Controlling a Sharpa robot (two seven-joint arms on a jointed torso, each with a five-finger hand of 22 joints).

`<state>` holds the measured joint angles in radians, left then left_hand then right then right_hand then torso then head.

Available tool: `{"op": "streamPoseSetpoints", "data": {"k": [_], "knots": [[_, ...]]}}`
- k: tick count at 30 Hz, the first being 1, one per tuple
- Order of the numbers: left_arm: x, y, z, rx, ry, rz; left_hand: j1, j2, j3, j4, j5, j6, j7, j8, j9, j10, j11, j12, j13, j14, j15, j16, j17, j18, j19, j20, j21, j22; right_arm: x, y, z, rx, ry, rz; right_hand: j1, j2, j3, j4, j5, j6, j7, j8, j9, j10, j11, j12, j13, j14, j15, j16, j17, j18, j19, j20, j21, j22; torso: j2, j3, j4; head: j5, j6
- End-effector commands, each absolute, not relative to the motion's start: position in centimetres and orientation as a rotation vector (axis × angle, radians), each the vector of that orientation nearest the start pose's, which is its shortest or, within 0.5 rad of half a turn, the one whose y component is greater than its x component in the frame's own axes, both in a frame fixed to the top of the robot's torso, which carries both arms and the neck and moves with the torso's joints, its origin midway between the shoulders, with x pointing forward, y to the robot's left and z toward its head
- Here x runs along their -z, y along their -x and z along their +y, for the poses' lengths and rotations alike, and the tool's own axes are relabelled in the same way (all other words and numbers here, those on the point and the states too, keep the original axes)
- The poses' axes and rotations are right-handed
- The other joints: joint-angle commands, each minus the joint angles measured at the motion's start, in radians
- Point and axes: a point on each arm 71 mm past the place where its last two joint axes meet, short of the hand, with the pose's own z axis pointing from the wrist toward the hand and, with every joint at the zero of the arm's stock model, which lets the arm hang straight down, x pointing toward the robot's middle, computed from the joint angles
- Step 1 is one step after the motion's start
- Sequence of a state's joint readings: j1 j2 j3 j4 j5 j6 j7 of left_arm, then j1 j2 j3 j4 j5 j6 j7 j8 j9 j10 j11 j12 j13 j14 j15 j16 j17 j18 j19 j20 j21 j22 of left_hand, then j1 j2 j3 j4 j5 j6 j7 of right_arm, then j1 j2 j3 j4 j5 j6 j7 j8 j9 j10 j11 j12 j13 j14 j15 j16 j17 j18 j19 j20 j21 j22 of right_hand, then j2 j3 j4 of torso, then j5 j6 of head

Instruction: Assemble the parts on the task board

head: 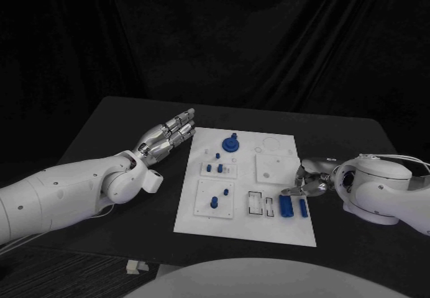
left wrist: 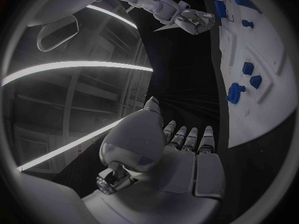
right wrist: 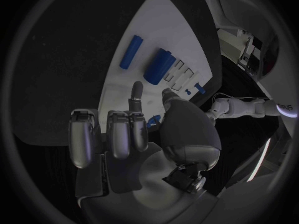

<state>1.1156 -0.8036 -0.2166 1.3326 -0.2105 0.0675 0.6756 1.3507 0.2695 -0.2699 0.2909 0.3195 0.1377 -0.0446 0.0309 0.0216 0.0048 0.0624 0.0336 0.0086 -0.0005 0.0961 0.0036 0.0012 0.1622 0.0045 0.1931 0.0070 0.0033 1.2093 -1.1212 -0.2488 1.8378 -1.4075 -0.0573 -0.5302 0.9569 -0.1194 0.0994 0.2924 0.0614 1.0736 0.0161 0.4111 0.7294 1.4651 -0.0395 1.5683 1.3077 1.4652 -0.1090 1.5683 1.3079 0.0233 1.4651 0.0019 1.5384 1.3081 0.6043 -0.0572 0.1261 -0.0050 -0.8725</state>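
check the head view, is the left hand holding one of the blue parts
No, the left hand is held in the air with fingers extended beside the task board, holding nothing.

The white task board [head: 247, 214] lies flat in the middle of the black desk, a long rectangle with raised square panels and two slot cut-outs. A round blue part with a knob [head: 231, 144] stands near its far end. Small blue pegs [head: 215, 168] stand upright in the panel just below it, and two more [head: 215, 202] in the next panel nearer. Two blue bars [head: 286, 205] lie side by side at the near right, beside the slots.
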Motion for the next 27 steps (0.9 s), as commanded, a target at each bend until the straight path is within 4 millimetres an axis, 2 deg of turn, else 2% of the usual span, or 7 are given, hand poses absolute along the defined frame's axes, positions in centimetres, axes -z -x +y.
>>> {"op": "streamPoseSetpoints", "data": {"k": [1, 15, 22, 27], "knots": [[26.9, -46.1, 22.5, 1.813, 0.807, 1.589, 0.011, 0.003, 0.006, -0.002, 0.005, -0.002, 0.009, 0.001, 0.002, 0.000, 0.006, 0.005, 0.000, 0.000, 0.006, -0.004, -0.001, 0.007, -0.003, 0.008, -0.005, 0.002, 25.6, -38.0, -26.6, -0.162, 0.046, 2.242, 0.008, -0.004, 0.001, -0.001, -0.005, 0.007, 0.000, -0.003, 0.004, 0.106, -0.006, 0.002, 0.263, 0.106, -0.008, 0.003, 0.263, -0.015, 0.091, -0.006, 0.001, 0.252, 0.000, 0.0006, -0.0011, 0.002, 0.000], [27.1, -46.1, 22.5, 1.814, 0.814, 1.605, 0.019, 0.003, 0.010, -0.005, 0.017, 0.008, 0.024, 0.004, 0.003, 0.000, 0.009, 0.005, 0.001, 0.000, 0.015, -0.004, -0.001, 0.008, -0.003, 0.017, -0.005, 0.003, 26.4, -37.8, -25.9, -0.173, 0.039, 2.246, 0.001, -0.014, -0.008, 0.001, -0.007, 0.014, -0.002, 0.002, 0.024, 0.106, -0.009, 0.002, 0.263, 0.106, -0.010, 0.003, 0.263, -0.014, 0.088, -0.007, -0.003, 0.250, -0.001, 0.0002, -0.0007, 0.003, 0.000], [27.2, -46.1, 22.5, 1.814, 0.818, 1.614, 0.022, 0.004, 0.011, -0.005, 0.020, 0.010, 0.029, 0.005, 0.003, 0.000, 0.010, 0.005, 0.001, 0.000, 0.019, -0.004, -0.001, 0.008, -0.003, 0.019, -0.005, 0.003, 26.9, -37.6, -25.7, -0.178, 0.043, 2.257, -0.002, -0.013, -0.009, 0.002, -0.007, 0.013, -0.003, 0.002, 0.027, 0.106, -0.009, 0.002, 0.263, 0.106, -0.010, 0.003, 0.263, -0.013, 0.087, -0.007, -0.006, 0.249, -0.001, 0.0001, -0.0010, 0.003, 0.000], [27.3, -46.0, 22.4, 1.815, 0.821, 1.623, 0.024, 0.004, 0.012, -0.006, 0.022, 0.013, 0.034, 0.006, 0.004, 0.000, 0.011, 0.006, 0.001, 0.000, 0.023, -0.004, -0.001, 0.007, -0.002, 0.022, -0.005, 0.004, 27.3, -37.6, -25.4, -0.184, 0.049, 2.264, -0.005, -0.003, -0.007, 0.000, -0.007, 0.014, -0.004, 0.002, 0.037, 0.106, -0.010, 0.002, 0.263, 0.106, -0.011, 0.003, 0.263, -0.012, 0.085, -0.008, -0.009, 0.248, 0.000, 0.0004, -0.0019, 0.004, 0.000]]}}
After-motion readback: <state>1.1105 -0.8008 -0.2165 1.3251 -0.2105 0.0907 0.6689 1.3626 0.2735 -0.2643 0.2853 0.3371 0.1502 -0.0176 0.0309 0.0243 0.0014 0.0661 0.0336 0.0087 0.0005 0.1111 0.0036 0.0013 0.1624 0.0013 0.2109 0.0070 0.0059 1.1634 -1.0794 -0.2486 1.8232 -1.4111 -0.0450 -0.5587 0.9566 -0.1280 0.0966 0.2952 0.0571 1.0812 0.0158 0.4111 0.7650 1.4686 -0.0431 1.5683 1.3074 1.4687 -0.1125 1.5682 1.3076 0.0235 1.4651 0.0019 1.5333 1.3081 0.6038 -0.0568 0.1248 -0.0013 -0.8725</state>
